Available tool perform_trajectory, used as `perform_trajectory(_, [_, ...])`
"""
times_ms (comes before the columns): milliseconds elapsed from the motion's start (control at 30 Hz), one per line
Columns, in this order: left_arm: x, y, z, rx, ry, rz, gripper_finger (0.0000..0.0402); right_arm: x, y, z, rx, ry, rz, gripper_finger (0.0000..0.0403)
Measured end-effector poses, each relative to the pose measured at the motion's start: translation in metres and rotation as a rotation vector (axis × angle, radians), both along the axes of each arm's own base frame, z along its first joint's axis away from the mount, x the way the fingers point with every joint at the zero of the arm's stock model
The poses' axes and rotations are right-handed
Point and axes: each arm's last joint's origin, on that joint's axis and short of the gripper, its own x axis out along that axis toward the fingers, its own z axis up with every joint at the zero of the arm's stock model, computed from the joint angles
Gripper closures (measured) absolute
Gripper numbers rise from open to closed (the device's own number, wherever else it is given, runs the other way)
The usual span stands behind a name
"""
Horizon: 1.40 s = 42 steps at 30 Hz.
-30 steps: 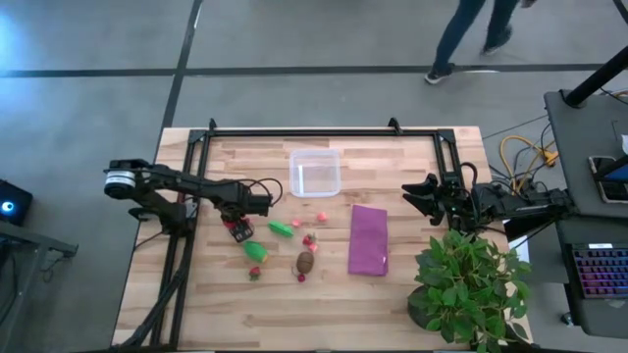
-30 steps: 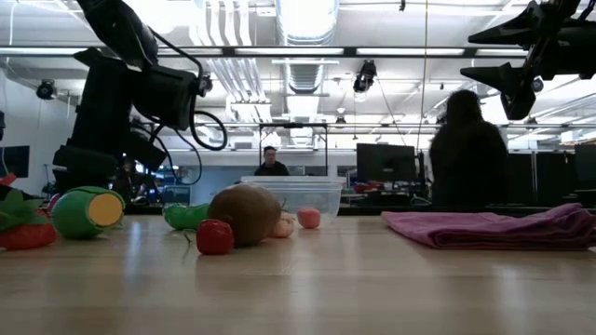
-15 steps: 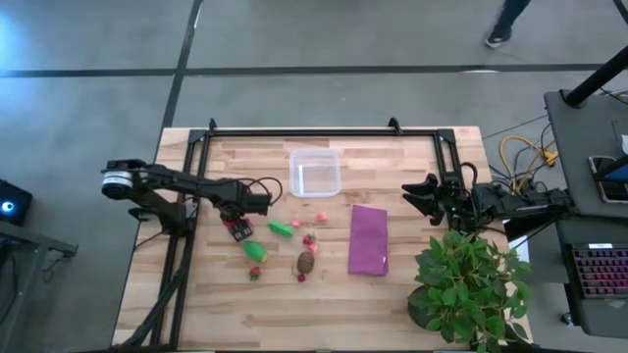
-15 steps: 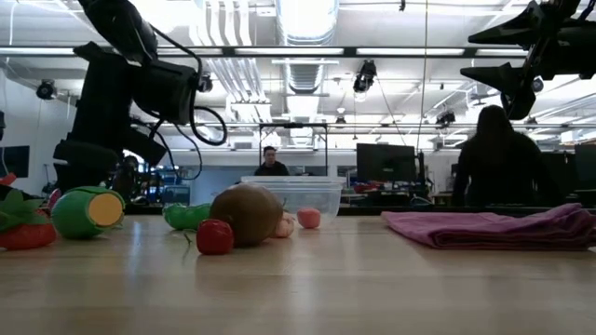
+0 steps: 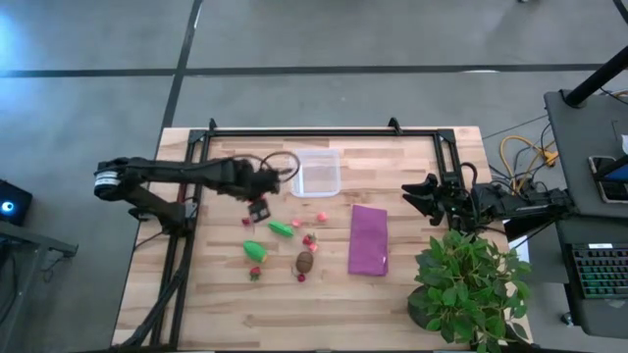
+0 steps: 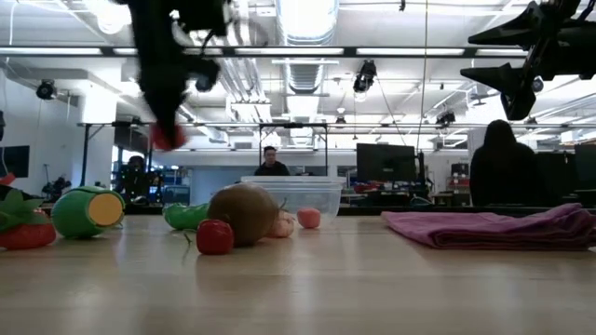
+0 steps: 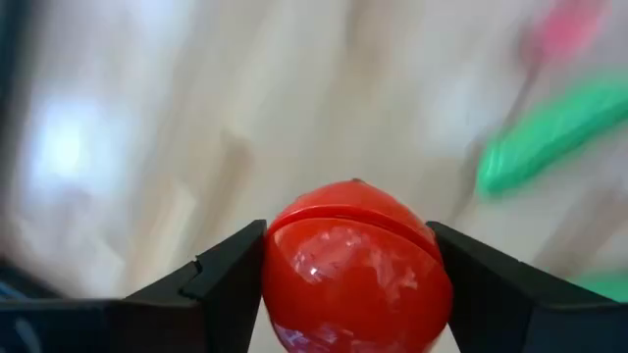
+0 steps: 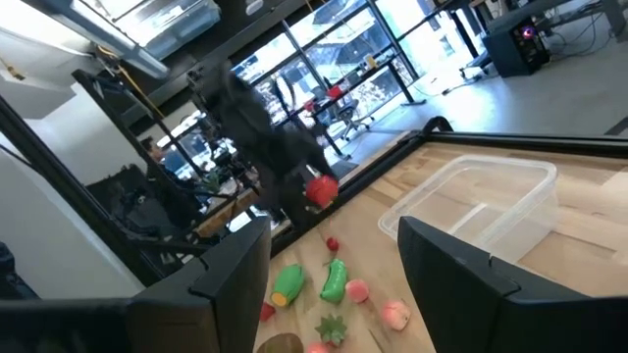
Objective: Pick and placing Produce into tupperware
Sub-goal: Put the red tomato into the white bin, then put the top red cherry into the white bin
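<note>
My left gripper [image 5: 258, 209] is raised above the table, between the produce and the tupperware [image 5: 315, 173], and is shut on a red round toy [image 7: 353, 265]. The toy also shows blurred in the low view [image 6: 168, 138]. The clear square tupperware rests flat near the far edge. On the table lie a green elongated piece [image 5: 281, 228], a green one with a yellow end [image 5: 255, 251], a brown oval [image 5: 305, 262] and several small pink-red bits [image 5: 311, 238]. My right gripper [image 5: 412, 199] waits open, high above the table's right edge. My left gripper pinches the red round toy between its two fingers, one finger [image 7: 231, 270] on each side of its widest part [image 7: 280, 260]. The fingers come from above, pointing down. The toy is lifted clear of the table.
A purple cloth [image 5: 368, 238] lies right of the produce. A potted plant [image 5: 466, 284] stands at the near right corner. A black frame [image 5: 324, 131] runs along the far edge. A small red bit [image 5: 245, 223] lies just below the left gripper. A person [image 6: 503, 172] stands beyond the table.
My left gripper has risen from the table with the red round toy, lifting it clear. It has swung toward the far edge and to the right, closer to the tupperware. The move is quick, and the arm is blurred in the low view.
</note>
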Motion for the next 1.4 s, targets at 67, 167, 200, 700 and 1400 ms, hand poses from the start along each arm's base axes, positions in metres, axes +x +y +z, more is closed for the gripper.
perform_trajectory(67, [0.013, 0.006, 0.017, 0.049, -0.08, -0.037, 0.016, 0.0, 0.0, 0.0, -0.001, 0.004, 0.0, 0.0186])
perform_trajectory(167, [0.034, 0.018, 0.038, 0.099, -0.223, -0.093, 0.016, 0.0, 0.0, -0.001, -0.001, 0.014, 0.0, 0.0186])
perform_trajectory(200, [0.041, 0.023, 0.043, 0.106, -0.26, -0.115, 0.016, 0.0, 0.0, -0.002, -0.001, 0.017, 0.0, 0.0186])
perform_trajectory(700, [0.115, 0.112, -0.01, -0.029, -0.174, -0.074, 0.016, 0.001, 0.0, -0.002, -0.003, 0.022, 0.0, 0.0186])
perform_trajectory(1400, [0.112, 0.121, -0.024, -0.064, -0.022, -0.035, 0.0063, 0.001, -0.001, -0.005, -0.006, 0.052, -0.026, 0.0186])
